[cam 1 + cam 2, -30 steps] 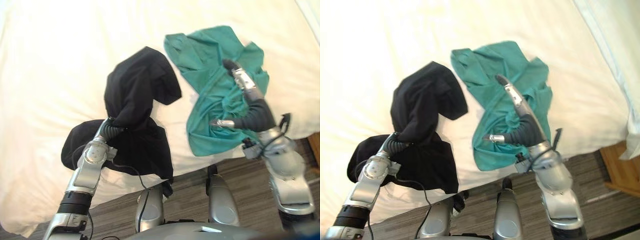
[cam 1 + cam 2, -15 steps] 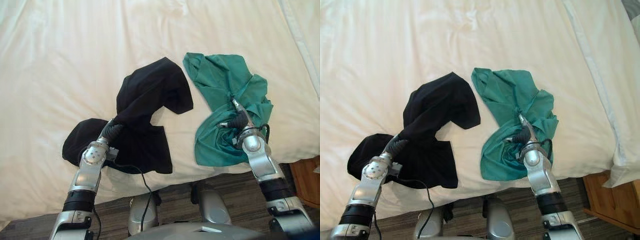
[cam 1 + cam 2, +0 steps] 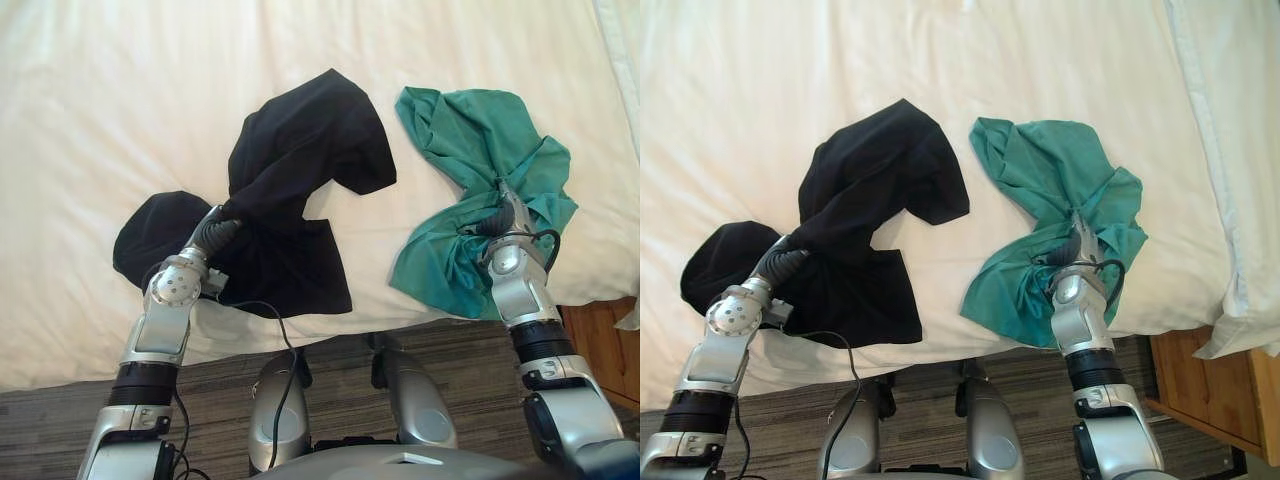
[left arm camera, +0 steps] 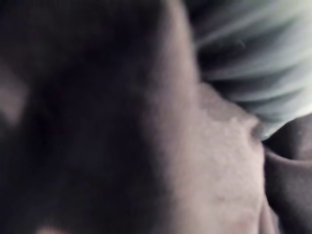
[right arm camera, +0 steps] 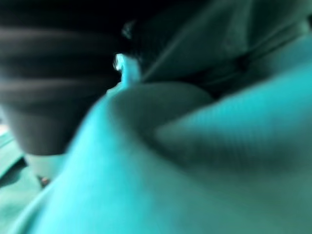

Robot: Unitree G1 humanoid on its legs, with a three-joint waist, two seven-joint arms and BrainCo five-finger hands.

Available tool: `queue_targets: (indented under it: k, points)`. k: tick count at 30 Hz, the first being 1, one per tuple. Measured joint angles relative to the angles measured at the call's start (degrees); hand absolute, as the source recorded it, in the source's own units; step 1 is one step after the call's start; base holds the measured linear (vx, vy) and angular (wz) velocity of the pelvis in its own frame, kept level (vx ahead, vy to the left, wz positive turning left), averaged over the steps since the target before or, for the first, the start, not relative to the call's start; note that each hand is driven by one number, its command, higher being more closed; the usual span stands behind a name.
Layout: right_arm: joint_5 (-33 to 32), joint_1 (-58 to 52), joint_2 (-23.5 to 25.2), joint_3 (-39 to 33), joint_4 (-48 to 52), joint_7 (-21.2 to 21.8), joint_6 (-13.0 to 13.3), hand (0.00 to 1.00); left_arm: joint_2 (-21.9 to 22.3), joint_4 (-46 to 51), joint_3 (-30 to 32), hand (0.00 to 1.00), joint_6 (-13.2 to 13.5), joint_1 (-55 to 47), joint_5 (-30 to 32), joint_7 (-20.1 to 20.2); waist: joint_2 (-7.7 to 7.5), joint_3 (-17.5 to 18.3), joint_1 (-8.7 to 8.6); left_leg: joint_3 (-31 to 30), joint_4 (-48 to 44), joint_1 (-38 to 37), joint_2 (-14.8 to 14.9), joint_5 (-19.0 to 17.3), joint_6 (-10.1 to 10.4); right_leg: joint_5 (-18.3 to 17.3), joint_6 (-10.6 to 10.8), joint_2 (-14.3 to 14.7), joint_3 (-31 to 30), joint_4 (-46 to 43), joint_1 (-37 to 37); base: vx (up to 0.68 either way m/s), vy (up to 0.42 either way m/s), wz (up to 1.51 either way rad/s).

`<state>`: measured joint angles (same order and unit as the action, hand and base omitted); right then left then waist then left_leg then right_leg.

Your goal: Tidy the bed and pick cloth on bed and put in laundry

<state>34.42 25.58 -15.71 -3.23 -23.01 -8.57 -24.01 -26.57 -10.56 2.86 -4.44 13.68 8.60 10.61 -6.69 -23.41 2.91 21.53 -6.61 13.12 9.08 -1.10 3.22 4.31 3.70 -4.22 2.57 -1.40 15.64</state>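
Two cloths lie on the white bed [image 3: 150, 90] near its front edge. The black cloth [image 3: 300, 160] is bunched to a narrow waist where my left hand [image 3: 213, 233] goes into it; past the dark wrist cover the hand is buried, and black cloth [image 4: 97, 122] covers the left wrist view. To its right the green cloth [image 3: 470, 140] is gathered the same way around my right hand [image 3: 497, 222], which sits in its folds close to the edge. Green cloth [image 5: 195, 170] lies against the hand in the right wrist view.
A white pillow [image 3: 1230, 120] lies along the bed's right side. A wooden nightstand [image 3: 1200, 385] stands by the lower right corner. Grey wood-look floor [image 3: 330, 355] runs along the bed's front edge.
The camera has shifted. My right hand, raised over the green cloth a second ago, has sunk into its folds near the bed edge. My left hand stays inside the black cloth.
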Motion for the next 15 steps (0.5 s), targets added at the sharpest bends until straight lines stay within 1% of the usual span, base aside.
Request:
queue_targets:
  k: [1, 2, 3, 4, 6, 7, 8, 9, 10, 11, 12, 13, 14, 15]
  points:
    - [-0.9, 0.42, 0.11, -0.83, -1.1, 0.0, 0.09, 1.0, 0.48, -0.54, -0.23, 1.0, 0.0, 0.64, 0.05, -0.21, -0.09, 0.06, 0.29, -0.07, -0.12, 0.01, -0.03, -0.03, -0.04, 0.03, -0.05, -0.04, 0.08, 0.01, 0.0, 0.0, 0.03, 0.04]
    - [-3.46, 1.78, -0.05, -2.23, -3.77, -0.03, 0.55, 1.0, 1.38, -1.4, -0.55, 1.0, 0.0, 1.61, 0.45, -1.04, -0.19, 0.14, 0.94, -0.15, -0.47, 0.12, -0.04, -0.12, -0.11, 0.16, -0.24, -0.11, 0.54, 0.0, -0.05, -0.01, 0.029, 0.06]
    - [-8.21, 2.21, -0.69, -4.08, -5.93, -0.7, 1.79, 1.0, 2.46, -2.38, -1.07, 1.0, 0.0, 2.88, 2.14, -1.88, -0.84, 0.6, 1.36, -0.26, -0.53, 0.3, -0.03, -0.13, -0.12, 0.31, -0.6, -0.11, 0.73, 0.03, -0.04, -0.02, 0.024, 0.07]
    - [-10.47, 2.21, -0.94, -4.71, -6.77, -0.94, 2.57, 1.0, 2.94, -2.73, -1.09, 1.0, 0.0, 3.21, 2.47, -2.33, -0.99, 0.75, 1.42, -0.34, -0.52, 0.41, -0.03, -0.13, -0.12, 0.32, -0.72, -0.13, 0.9, 0.03, -0.04, -0.03, 0.022, 0.1]
    - [-19.66, 2.2, -1.25, -6.91, -9.83, -1.91, 6.19, 1.0, 3.9, -3.77, -0.99, 1.0, 0.0, 3.98, 4.43, -4.04, -1.59, 1.41, 1.29, -0.33, -0.53, 0.8, -0.04, -0.1, -0.12, 0.16, -1.19, -0.25, 1.21, -0.08, 0.23, -0.03, 0.018, 0.07]
    - [-20.79, 2.19, -1.26, -7.3, -10.3, -1.96, 6.77, 1.0, 4.24, -4.17, -1.0, 1.0, 0.0, 4.22, 4.51, -4.35, -1.54, 1.53, 1.27, -0.29, -0.53, 0.87, -0.05, -0.09, -0.11, 0.16, -1.22, -0.28, 1.21, -0.16, 0.36, -0.03, 0.016, 0.01]
    - [-23.05, 2.1, -1.29, -7.89, -10.86, -2.33, 8.21, 1.0, 4.99, -4.94, -0.91, 1.0, 0.0, 4.74, 4.55, -4.77, -1.58, 1.78, 1.26, -0.21, -0.46, 0.92, -0.1, -0.02, -0.05, 0.18, -1.26, -0.34, 1.21, -0.33, 0.53, -0.03, 0.016, -0.02]
    - [-25.86, 1.92, -1.29, -8.54, -11.83, -2.95, 10.46, 1.0, 5.7, -6.36, -0.5, 1.0, 0.0, 5.6, 4.55, -4.87, -1.33, 2.02, 1.23, -0.02, -0.26, 0.91, -0.16, 0.16, -0.02, 0.13, -1.34, -0.41, 1.21, -0.51, 0.79, -0.03, 0.015, -0.04]
    - [-26.65, 1.71, -1.29, -8.81, -11.9, -3.05, 11.33, 1.0, 5.89, -6.91, -0.48, 1.0, 0.0, 5.93, 4.55, -5.01, -1.18, 2.06, 1.22, 0.03, -0.09, 0.87, -0.21, 0.32, -0.04, 0.12, -1.36, -0.42, 1.2, -0.53, 0.9, -0.03, 0.01, -0.05]
    - [-27.93, 1.42, -1.27, -9.23, -12.02, -3.12, 13.13, 1.0, 6.12, -7.63, -0.47, 1.0, 0.0, 6.29, 4.55, -5.7, -0.81, 2.12, 1.11, 0.05, 0.58, 0.67, -0.34, 0.8, 0.03, 0.18, -1.43, -0.43, 1.2, -0.51, 1.04, -0.03, -0.004, -0.06]
    - [-29.91, 1.39, -1.25, -9.56, -12.87, -3.11, 15.44, 1.0, 6.31, -8.59, -0.37, 1.0, 0.0, 6.58, 4.55, -6.76, -0.58, 2.18, 1.02, 0.24, 1.81, -0.01, -0.48, 1.48, 0.15, 0.24, -1.44, -0.39, 1.2, -0.47, 1.07, -0.02, -0.006, -0.06]
    - [-30.53, 1.26, -1.25, -9.55, -13.19, -3.09, 16.24, 1.0, 6.42, -9.1, -0.36, 1.0, 0.0, 6.78, 4.53, -7.18, -0.49, 2.23, 1.0, 0.33, 2.35, -0.31, -0.52, 1.82, 0.17, 0.26, -1.46, -0.32, 1.18, -0.45, 1.05, -0.01, -0.018, -0.04]
    - [-31.88, 0.7, -1.25, -9.56, -13.74, -3.08, 18.19, 1.0, 6.9, -10.27, -0.35, 1.0, 0.0, 7.39, 4.49, -8.29, -0.27, 2.38, 1.0, 0.37, 3.59, -0.91, -0.56, 2.54, 0.3, 0.27, -1.48, -0.16, 1.19, -0.33, 0.89, 0.0, -0.017, -0.04]
    - [-32.1, 0.41, -1.14, -9.55, -14.2, -3.08, 19.37, 1.0, 7.27, -10.95, -0.36, 1.0, 0.0, 7.67, 4.31, -9.21, -0.18, 2.45, 1.04, 0.54, 4.46, -1.47, -0.58, 2.97, 0.3, 0.31, -1.49, -0.02, 1.17, -0.21, 0.78, 0.01, -0.034, -0.04]
